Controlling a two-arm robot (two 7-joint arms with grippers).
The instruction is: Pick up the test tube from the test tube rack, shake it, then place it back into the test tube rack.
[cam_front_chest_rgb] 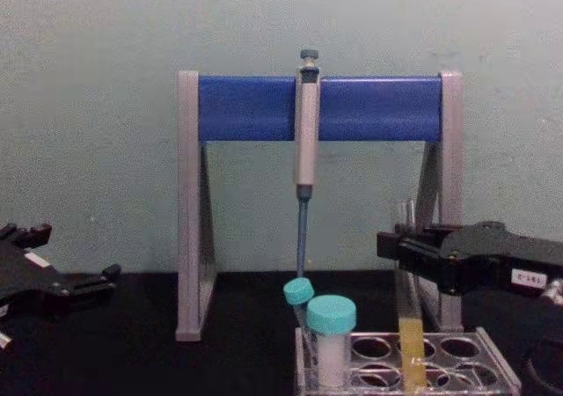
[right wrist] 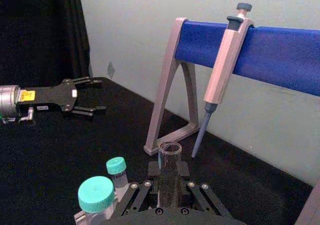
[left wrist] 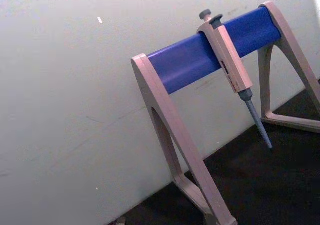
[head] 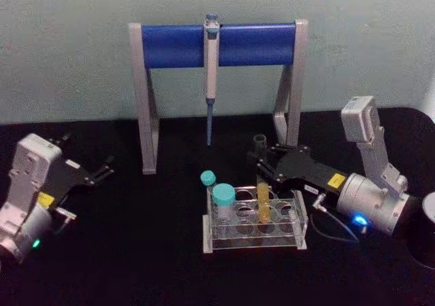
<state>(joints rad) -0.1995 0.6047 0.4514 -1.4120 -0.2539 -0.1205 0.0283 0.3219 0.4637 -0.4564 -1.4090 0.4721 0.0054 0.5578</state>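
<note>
Right gripper (head: 264,163) was found reaching in from the right side over the back of the rack (head: 300,242), its fingers closed on the upper part of the tube (head: 262,201), below the tube's open rim. The tube stood upright in a hole toward the middle of the rack, its lower end seated there and showing yellow liquid; it rose well above the rack's top. In the right wrist view the tube sat centred between the gripper's fingers. Two teal-capped tubes (head: 223,196) stood at the left end of the same rack, apart from the held tube. Left gripper (head: 106,169) was parked well to the left over the black table (head: 136,258), fingers spread and holding nothing. Behind the rack stood the grey-and-blue stand (head: 177,45), with a pipette (head: 211,81) hanging tip-down from the middle of its crossbar.
</note>
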